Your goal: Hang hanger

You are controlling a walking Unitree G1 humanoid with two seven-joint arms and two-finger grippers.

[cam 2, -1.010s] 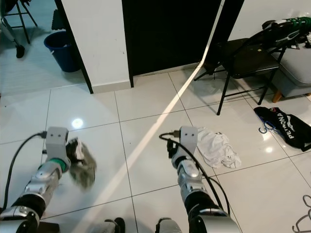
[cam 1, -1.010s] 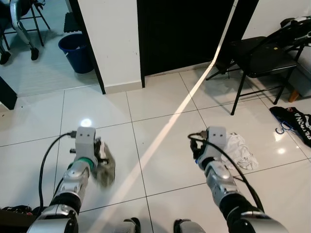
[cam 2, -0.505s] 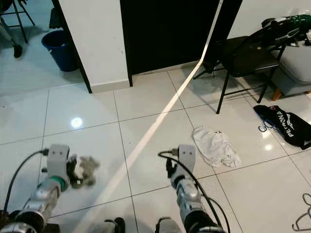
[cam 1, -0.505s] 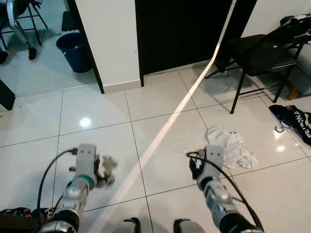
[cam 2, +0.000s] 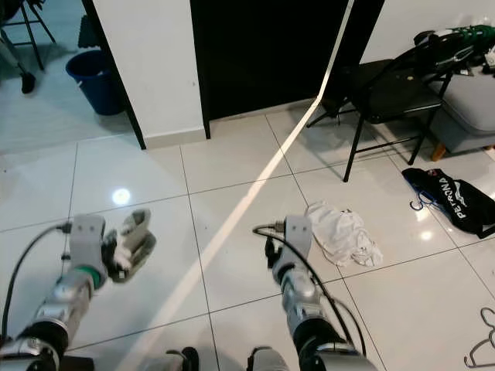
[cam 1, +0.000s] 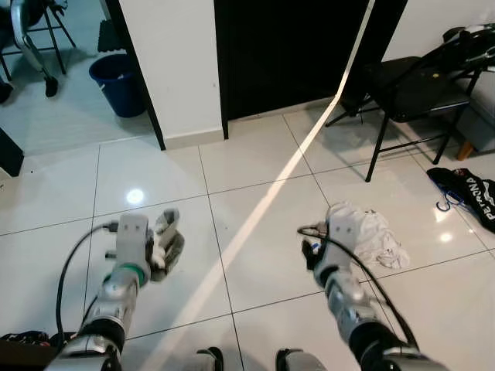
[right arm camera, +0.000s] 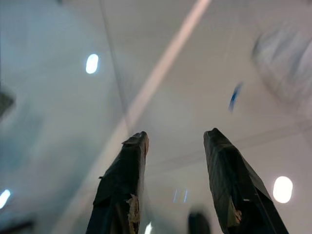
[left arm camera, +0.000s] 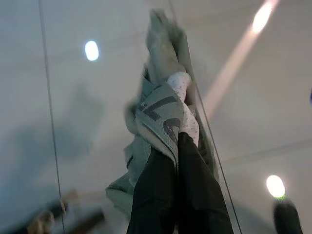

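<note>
My left gripper [left arm camera: 178, 141] is shut on a crumpled grey-green garment [cam 1: 167, 241] with lettering on a band, held low over the floor tiles at my left. On the other side, my right gripper [right arm camera: 176, 134] is open with nothing between its fingers, hovering above the tiles just left of a white cloth [cam 2: 340, 233]. Thin wire hangers [cam 2: 481, 342] lie on the floor at the far right near me. A blue hanger hook [cam 2: 418, 203] pokes out from a black garment [cam 2: 456, 202] on the floor to the right.
A black folding chair [cam 1: 410, 89] with clothes piled on it stands at the back right. A dark doorway [cam 1: 286, 46] is straight ahead beside a white wall [cam 1: 174, 62]. A blue bucket [cam 1: 116, 81] sits at the back left. A grey sofa edge [cam 2: 472, 116] is at the far right.
Both arms drew back toward me and came forward again. The garment in my left gripper hung down a second ago and now sticks up beside the fingers. The right gripper stays open.
</note>
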